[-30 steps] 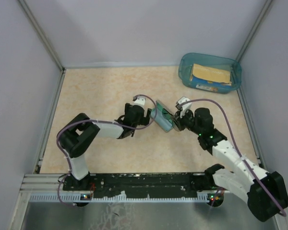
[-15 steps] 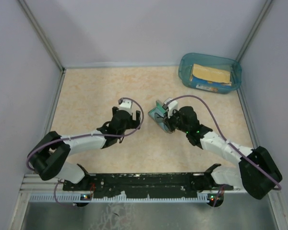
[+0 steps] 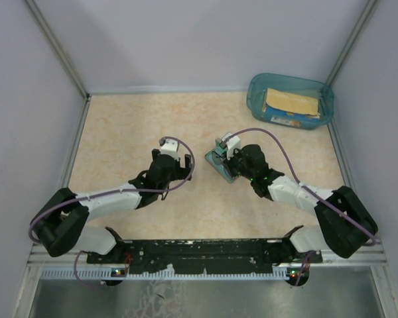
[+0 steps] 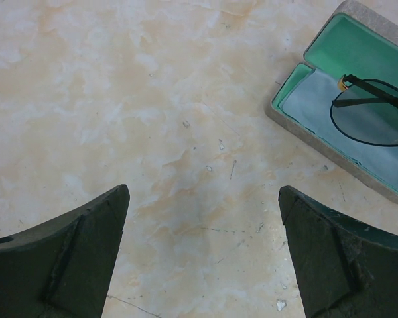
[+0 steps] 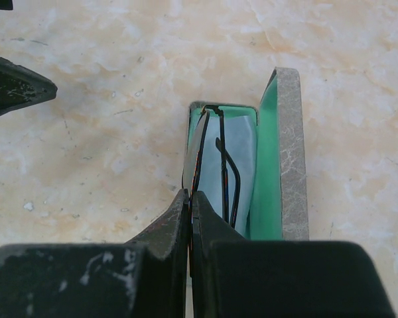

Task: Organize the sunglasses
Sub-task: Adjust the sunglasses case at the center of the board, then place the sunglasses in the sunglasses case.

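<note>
The grey case [image 5: 290,152] lies open on the table, green inside, with a light blue cloth [image 5: 242,156] in its tray. The sunglasses [image 5: 215,156] are folded, thin and dark-framed, and stand on edge in the tray over the cloth. My right gripper [image 5: 190,196] is shut on the near lens rim of the sunglasses. In the left wrist view the case [image 4: 358,40] and the sunglasses [image 4: 371,119] show at the upper right. My left gripper [image 4: 202,199] is open and empty over bare table, left of the case. The top view shows the left gripper [image 3: 167,159] and the right gripper [image 3: 229,161] at the case [image 3: 219,162].
A teal plastic bin [image 3: 290,101] holding a yellow box stands at the back right. Grey walls close in the beige table on three sides. The black rail with the arm bases runs along the near edge.
My left arm has drawn back to the left, away from the case, with its gripper open. My right arm has moved to the left and lowered the sunglasses into the case.
</note>
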Robot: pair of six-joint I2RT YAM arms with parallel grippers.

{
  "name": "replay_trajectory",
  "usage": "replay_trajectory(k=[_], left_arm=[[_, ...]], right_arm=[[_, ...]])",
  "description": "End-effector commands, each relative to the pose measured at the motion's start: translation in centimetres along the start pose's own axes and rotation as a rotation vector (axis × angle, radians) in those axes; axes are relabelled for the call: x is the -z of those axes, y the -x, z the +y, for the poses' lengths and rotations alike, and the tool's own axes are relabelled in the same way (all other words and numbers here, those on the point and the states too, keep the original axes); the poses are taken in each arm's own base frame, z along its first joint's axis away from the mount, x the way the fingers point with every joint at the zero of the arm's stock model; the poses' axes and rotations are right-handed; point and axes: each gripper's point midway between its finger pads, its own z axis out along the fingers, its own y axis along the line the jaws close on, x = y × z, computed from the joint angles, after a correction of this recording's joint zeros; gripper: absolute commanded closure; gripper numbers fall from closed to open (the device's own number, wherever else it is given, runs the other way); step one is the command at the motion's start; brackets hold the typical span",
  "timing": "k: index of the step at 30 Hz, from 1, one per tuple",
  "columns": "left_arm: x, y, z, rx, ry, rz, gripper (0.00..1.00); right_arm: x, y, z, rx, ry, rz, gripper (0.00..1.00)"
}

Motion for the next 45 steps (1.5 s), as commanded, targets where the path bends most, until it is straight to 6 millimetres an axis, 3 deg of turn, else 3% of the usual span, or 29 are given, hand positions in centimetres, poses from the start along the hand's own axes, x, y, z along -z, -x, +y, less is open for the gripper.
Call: replay_trajectory(k=[1,45], left_arm=[[0.6,0.6,0.1,0.013,-0.007,-0.018,0.00],[1.3,1.4,0.7,0.017,0.009,-0.042,0.00]], right_arm=[[-0.9,4.9,-0.9,0.052,-0.035,-0.144,1.00],[-3.0,1.7,-1.1,0.085,-0.018,-0.099,1.00]])
